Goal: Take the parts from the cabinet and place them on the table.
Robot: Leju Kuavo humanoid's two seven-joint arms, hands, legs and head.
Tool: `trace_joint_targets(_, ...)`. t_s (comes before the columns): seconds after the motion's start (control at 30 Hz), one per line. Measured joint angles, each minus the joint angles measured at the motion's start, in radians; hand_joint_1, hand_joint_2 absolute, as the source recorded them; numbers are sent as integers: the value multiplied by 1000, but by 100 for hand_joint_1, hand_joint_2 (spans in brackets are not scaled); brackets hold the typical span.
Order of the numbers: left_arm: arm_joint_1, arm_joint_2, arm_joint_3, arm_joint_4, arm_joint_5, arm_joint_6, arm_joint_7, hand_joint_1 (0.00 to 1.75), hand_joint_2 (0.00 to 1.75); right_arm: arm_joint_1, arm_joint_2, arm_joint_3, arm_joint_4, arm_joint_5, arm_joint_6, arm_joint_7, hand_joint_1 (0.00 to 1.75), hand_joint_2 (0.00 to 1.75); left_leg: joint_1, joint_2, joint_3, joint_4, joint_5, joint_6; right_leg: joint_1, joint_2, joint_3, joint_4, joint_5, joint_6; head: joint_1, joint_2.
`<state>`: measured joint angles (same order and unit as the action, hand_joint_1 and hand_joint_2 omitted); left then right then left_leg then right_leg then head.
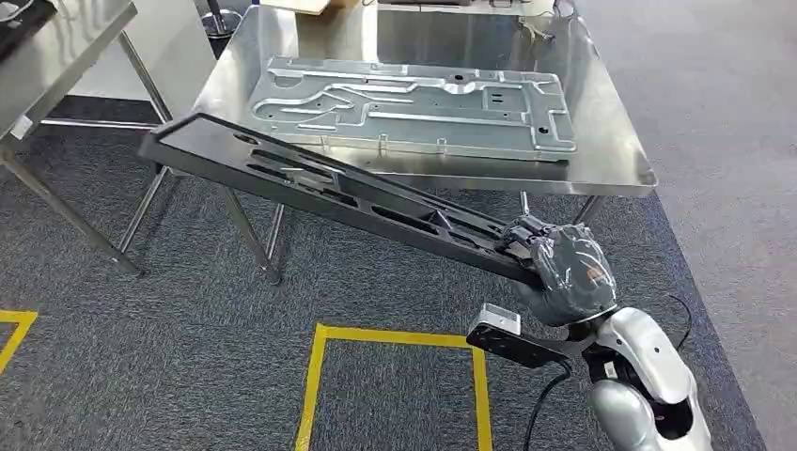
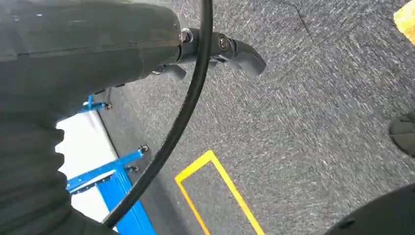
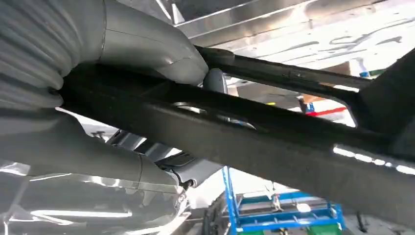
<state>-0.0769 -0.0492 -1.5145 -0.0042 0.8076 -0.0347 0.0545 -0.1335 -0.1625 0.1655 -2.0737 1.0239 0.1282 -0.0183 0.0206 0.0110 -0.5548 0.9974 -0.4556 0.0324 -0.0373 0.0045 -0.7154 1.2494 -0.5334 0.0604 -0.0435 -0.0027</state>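
Note:
A long black frame part [image 1: 310, 178] slants from my right hand [image 1: 562, 268] up to the left, its far end over the front left corner of the steel table [image 1: 611, 150]. My right hand grips the part's near end. In the right wrist view the thumb and fingers [image 3: 147, 44] wrap the black bar [image 3: 274, 142] from both sides. A stamped silver metal panel [image 1: 414, 103] lies flat on the table. The left wrist view looks down at grey carpet with a dark arm part and a cable; whether my left hand is open there I cannot make out.
A second steel table [image 1: 56, 56] stands at the far left. Yellow tape squares [image 1: 395, 376] mark the grey carpet in front of me. A blue rack [image 2: 112, 186] shows in the left wrist view.

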Motion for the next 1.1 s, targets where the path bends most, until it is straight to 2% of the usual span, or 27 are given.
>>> trace_joint_targets(0.07, 0, -1, 0, 0, 3, -2, 0, 0, 175, -1, 0, 2, 3, 0, 2, 0, 175, 175, 11, 0, 4, 12, -12, -18, -12, -12, 86, -167, 89, 14, 0, 0)
trace_joint_targets(0.1, 0, 1, 0, 1, 7, -2, 1, 0, 175, -4, 0, 3, 5, 0, 2, 0, 175, 175, 10, 0, 2, 21, -21, -30, -15, -23, 113, -224, 83, 22, 0, 0)
trace_joint_targets(0.13, -1, 3, 0, 0, 8, -2, 2, 0, 175, -5, 1, 5, 7, 0, 4, 0, 175, 175, 4, -1, -2, 31, -28, -42, -5, -11, 110, -225, 80, 6, -1, 0)
trace_joint_targets(0.17, 0, 3, 0, 1, 9, -2, 2, 0, 175, -5, 1, 6, 7, 0, 4, 0, 175, 175, 2, -1, -1, 26, -28, -48, -5, -8, 107, -220, 78, -8, 0, 0)
trace_joint_targets(0.27, 0, 2, -1, 0, 9, -2, 2, 0, 175, -6, -2, 8, 9, 1, 5, 2, 175, 175, 12, 2, 7, 19, -35, -66, -2, -1, 111, -220, 73, -35, -1, 0)
trace_joint_targets(0.3, 0, 2, -2, 0, 9, -3, 2, 0, 175, -6, -2, 8, 9, 1, 5, 2, 175, 175, 14, -1, 4, 43, -48, -67, -2, -2, 116, -222, 69, -45, 0, 0)
trace_joint_targets(0.33, 0, 2, -2, 0, 9, -3, 2, 0, 175, -7, -3, 8, 9, 1, 5, 2, 175, 175, 13, -1, -21, 97, -76, -65, 1, -2, 120, -221, 65, -51, -1, 0)
trace_joint_targets(0.4, 1, 1, -2, 0, 9, -3, 2, 0, 175, -7, -3, 9, 10, 1, 5, 2, 175, 175, 8, -2, -111, 266, -147, -61, 11, -2, 127, -221, 58, -63, 0, 0)
trace_joint_targets(0.43, 1, 1, -2, 0, 9, -3, 2, 0, 175, -6, -3, 10, 12, 1, 5, 2, 175, 175, 7, -2, -151, 331, -162, -58, 17, 0, 130, -221, 54, -68, -1, 0)
trace_joint_targets(0.47, 4, 1, -2, 0, 9, -3, 2, 0, 175, -6, -3, 10, 13, 1, 5, 2, 175, 175, 5, -2, -169, 348, -150, -53, 22, 3, 136, -221, 50, -69, 0, 0)
trace_joint_targets(0.5, 5, 1, -2, 0, 9, -3, 2, 0, 175, -6, -3, 10, 15, 1, 6, 2, 175, 175, 1, -2, -163, 319, -116, -46, 26, 6, 143, -221, 45, -71, 0, 0)
trace_joint_targets(0.57, 5, 1, -2, 0, 9, -3, 2, 0, 175, -7, -3, 10, 16, 1, 7, 2, 175, 175, -10, -5, -105, 167, -11, -23, 34, 11, 163, -221, 33, -71, 0, 0)
trace_joint_targets(0.6, 5, 2, -2, 0, 10, -3, 2, 0, 175, -8, -3, 10, 16, 1, 8, 1, 175, 175, -18, -11, -76, 89, 26, -8, 35, 11, 171, -221, 26, -70, 0, 0)
trace_joint_targets(0.63, 6, 5, -2, 0, 10, -3, 2, 0, 175, -9, -3, 10, 16, 1, 8, 1, 175, 175, -21, -15, -63, 76, 7, 1, 41, 11, 170, -221, 20, -64, 0, 0)
trace_joint_targets(0.67, 4, 2, -2, 0, 10, -3, 0, 0, 175, -12, -3, 11, 17, 1, 9, 1, 175, 175, -24, -13, -53, 55, 1, -2, 35, 16, 168, -221, 20, -59, -1, 0)
trace_joint_targets(0.73, 5, 3, -2, 0, 10, -3, 0, 0, 175, -11, -3, 13, 19, 3, 9, 3, 175, 175, -27, -13, -53, 41, 2, 6, 33, 13, 173, -216, 35, -43, 0, 0)
trace_joint_targets(0.8, 7, 1, -2, 0, 10, -3, 0, 0, 175, -14, -2, 14, 19, 3, 9, 3, 175, 175, -19, -13, -18, 18, 4, 12, 28, 7, 174, -198, 26, -36, 1, 0)
trace_joint_targets(0.83, 6, 1, -2, 0, 10, -3, 0, 0, 175, -18, -1, 15, 19, 3, 9, 3, 175, 175, -18, -13, -10, 15, 2, 17, 28, 6, 157, -160, 7, -31, 0, 0)
trace_joint_targets(0.87, 5, 2, -2, 0, 10, -2, 0, 0, 175, -21, -1, 15, 19, 3, 9, 3, 175, 175, -18, -12, -7, 14, -2, 21, 26, 6, 116, -93, -26, -24, 1, 0)
trace_joint_targets(0.93, 4, 2, -2, 0, 11, -2, 0, 0, 175, -20, 0, 16, 21, 3, 9, 3, 175, 175, -19, -12, -2, 15, -9, 21, 21, 5, 32, 28, -71, -17, 0, 0)
trace_joint_targets(0.97, 4, 2, -2, 0, 12, -2, 0, 0, 175, -20, 0, 18, 24, 4, 10, 3, 175, 175, -18, -13, 2, 16, -14, 21, 20, 4, 6, 51, -67, -17, 1, 0)
trace_joint_targets(1.0, 6, 1, -2, 0, 12, -2, 0, 0, 175, -20, 0, 19, 25, 8, 10, 3, 175, 175, -18, -13, 8, 17, -19, 19, 17, 2, 3, 32, -39, -14, 0, 0)
trace_joint_targets(1.03, 7, 0, -2, 0, 13, -2, 0, 0, 175, -20, 0, 20, 26, 13, 12, 4, 175, 175, -17, -13, 16, 18, -26, 17, 15, 0, 18, -21, 6, -16, 0, 0)
trace_joint_targets(1.1, 7, -1, -2, 0, 17, -3, 0, 0, 175, -21, 0, 24, 27, 37, 13, 5, 175, 175, -16, -13, 37, 19, -42, 9, 14, -7, 83, -185, 116, -17, 0, 0)
